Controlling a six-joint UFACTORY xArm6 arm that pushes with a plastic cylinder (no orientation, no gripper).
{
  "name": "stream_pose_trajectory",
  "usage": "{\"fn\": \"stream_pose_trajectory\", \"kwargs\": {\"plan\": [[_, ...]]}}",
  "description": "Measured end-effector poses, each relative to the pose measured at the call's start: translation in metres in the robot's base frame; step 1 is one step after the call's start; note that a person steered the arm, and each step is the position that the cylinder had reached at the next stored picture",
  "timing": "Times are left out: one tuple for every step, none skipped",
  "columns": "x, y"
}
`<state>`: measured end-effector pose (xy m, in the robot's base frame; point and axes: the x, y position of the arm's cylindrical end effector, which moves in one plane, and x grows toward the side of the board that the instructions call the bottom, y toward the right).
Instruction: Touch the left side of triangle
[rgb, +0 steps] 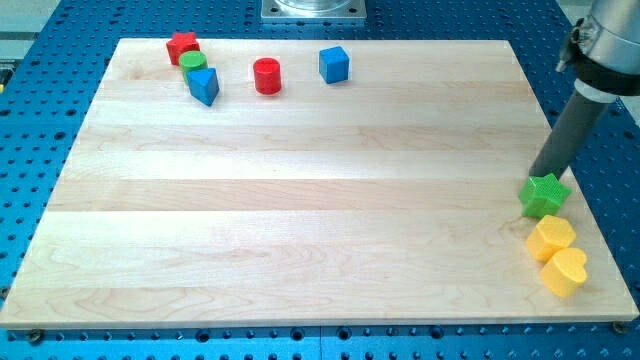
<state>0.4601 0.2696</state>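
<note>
The desk (300, 200) is a pale wooden board with faint grain bands running across it, lying on a blue perforated metal base (40, 120). All the blocks look like smooth, matte moulded pieces.

Near the desk's top left corner sits a tight cluster: a red star-like block (182, 47), a green cylinder (194, 64) touching it just below, and the blue triangle (204, 85) touching the cylinder on its lower right. The triangle is a wedge-shaped prism with a lighter top face and darker side faces, its point aimed toward the view's bottom. Its left side is bare, facing the desk's left edge.

Along the top edge, a red cylinder (267, 76) stands a little apart to the right of the triangle, and a blue cube (334, 64) lies further right.

By the desk's right edge, toward the bottom right corner, a green star-shaped block (545, 195) sits above a yellow hexagon-like block (551, 238) and a yellow heart (565, 271), these two touching.

There is no gripper, only a dark grey smooth rod; my tip (536, 176) is at the upper left edge of the green star, well apart from the triangle.
</note>
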Motion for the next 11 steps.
{"fn": "stream_pose_trajectory", "kwargs": {"plan": [[0.0, -0.001], [0.008, -0.013], [0.013, -0.023], [-0.01, -0.013], [-0.056, -0.01], [-0.059, -0.143], [-0.059, -0.285], [-0.052, -0.401], [-0.052, -0.424], [-0.069, -0.48], [-0.115, -0.476]]}}
